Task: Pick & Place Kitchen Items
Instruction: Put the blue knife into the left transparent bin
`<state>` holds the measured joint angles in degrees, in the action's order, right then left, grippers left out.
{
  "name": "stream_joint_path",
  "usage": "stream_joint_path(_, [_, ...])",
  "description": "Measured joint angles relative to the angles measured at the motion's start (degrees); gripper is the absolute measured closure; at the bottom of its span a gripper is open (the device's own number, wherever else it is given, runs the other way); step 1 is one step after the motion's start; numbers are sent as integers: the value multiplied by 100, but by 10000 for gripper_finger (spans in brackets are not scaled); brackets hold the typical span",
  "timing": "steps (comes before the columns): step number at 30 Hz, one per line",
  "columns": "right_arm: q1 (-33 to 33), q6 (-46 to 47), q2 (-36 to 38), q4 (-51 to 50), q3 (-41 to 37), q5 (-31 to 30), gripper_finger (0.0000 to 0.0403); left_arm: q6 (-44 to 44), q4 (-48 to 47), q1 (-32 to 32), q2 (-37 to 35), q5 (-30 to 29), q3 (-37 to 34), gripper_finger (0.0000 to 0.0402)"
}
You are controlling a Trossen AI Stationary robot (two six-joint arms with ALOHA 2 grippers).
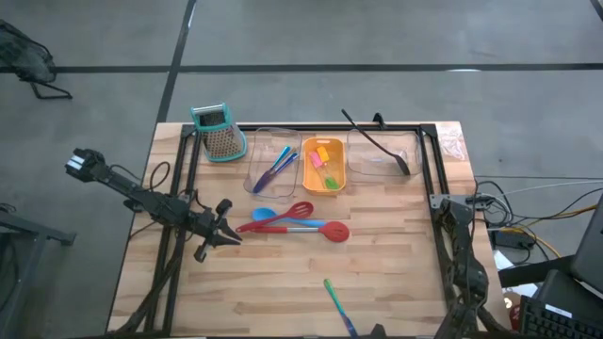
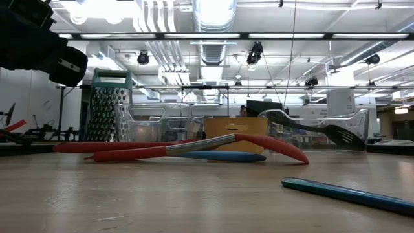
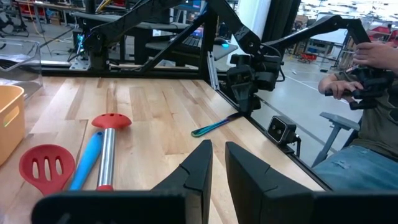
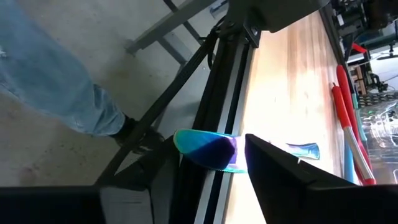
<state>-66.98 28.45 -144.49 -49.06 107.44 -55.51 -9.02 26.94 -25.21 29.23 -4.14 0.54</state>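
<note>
Right end effector point(image 4: 239, 163): right wrist view, dark fingers flank the end of the iridescent stick point(image 4: 208, 149) at the tabletop's edge; whether clenched on it, I cannot tell.
Left end effector point(image 1: 229, 237): high view, hovers by the handles of the red and blue spatulas point(image 1: 300, 224), mid-tabletop point(image 1: 264, 292).
Left wrist view: fingers point(image 3: 200, 169) nearly together, nothing between them.
Trays: high view, orange tray point(image 1: 321, 166) already holds small pieces, likely the sorting destination.
Low view: stick lies flat in the foreground.
</note>
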Motion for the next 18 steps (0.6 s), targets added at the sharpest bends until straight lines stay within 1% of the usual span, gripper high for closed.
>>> stream_joint_path(4, [2, -15, 0, 41, 4, -8, 249, 0, 1, 0, 0, 0, 0, 351])
stream_joint_path(11, [0, -78, 0, 46, 46, -23, 307, 0, 1, -1, 0, 0, 0, 351])
stream_joint_path(18, [2, -361, 0, 51, 330, -300, 362, 0, 0, -1, 0, 0, 0, 351])
